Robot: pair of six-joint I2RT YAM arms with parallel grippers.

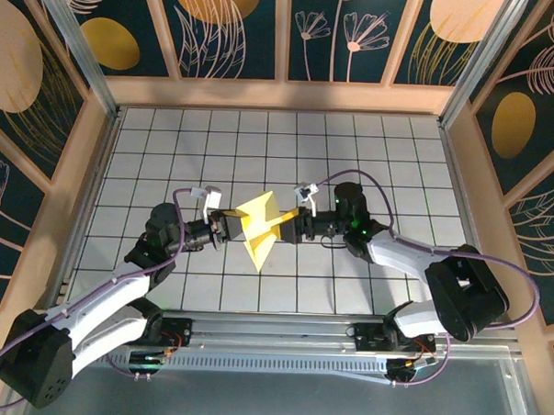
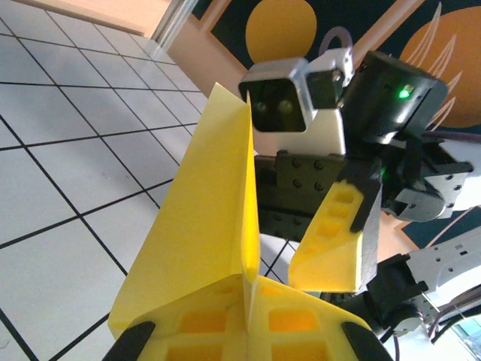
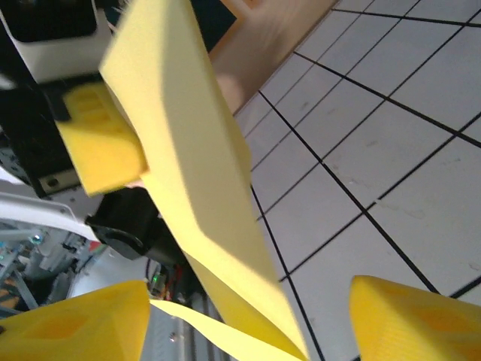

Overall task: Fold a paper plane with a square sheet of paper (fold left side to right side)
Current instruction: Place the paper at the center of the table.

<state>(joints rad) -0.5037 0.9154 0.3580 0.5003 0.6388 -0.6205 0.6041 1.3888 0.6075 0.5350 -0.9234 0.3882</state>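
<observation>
Square sheet of paper partly folded, held clear of desk at centre, between both hands. Left hand clamped tight on paper's left end, creased flap standing up from its fingers. Right hand fairly wide, fingers straddling paper, pinching nothing. Step, my guess: mid-fold, left side going over to right. Next: right hand must pinch free flap and line up edges before crease gets pressed.

White tiled tabletop with a dark grid of lines, boxed in by a pale wooden frame. Behind it stand dark blue wall panels printed with orange discs and cream leaf outlines (aluminium posts at the corners). A perforated metal rail runs along the near edge.
</observation>
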